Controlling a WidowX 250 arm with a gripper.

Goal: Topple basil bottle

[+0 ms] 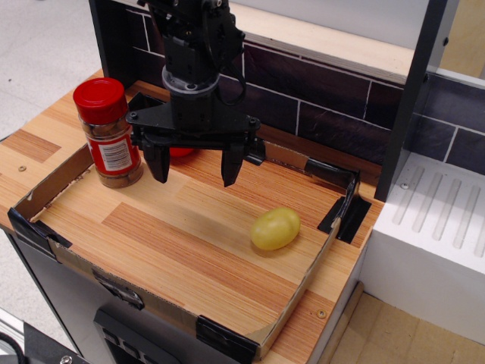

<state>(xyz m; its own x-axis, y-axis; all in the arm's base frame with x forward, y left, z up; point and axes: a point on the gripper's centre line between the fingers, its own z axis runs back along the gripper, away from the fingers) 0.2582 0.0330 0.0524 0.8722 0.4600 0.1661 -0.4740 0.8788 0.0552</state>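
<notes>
- The wooden table (189,235) fills the middle of the frame, its striped light-and-dark planks running from upper left toward lower right.
- A dark tiled wall (326,106) crosses the upper part of the frame behind the table, with a pale ledge above it.
- A white ribbed unit (439,227) sits at the right edge of the frame, beside the table.
- A low cardboard rim (64,176) frames the work area on the table, held at the corners with black tape.
- The robot arm (195,45) comes down from the top centre of the frame, black and bulky.
- The gripper (195,165) hangs above the upper-middle of the table with its two black fingers (158,163) spread apart and nothing between them.
- The basil bottle (108,133) stands upright in the upper left of the frame, just left of the gripper's nearer finger, its red lid on top, red-and-white label facing forward, and brownish contents showing.
- A yellow lemon-like fruit (275,228) lies on the table right of centre, well apart from the bottle.
- A red fruit (182,152) peeks out behind the gripper, mostly hidden by it.
</notes>
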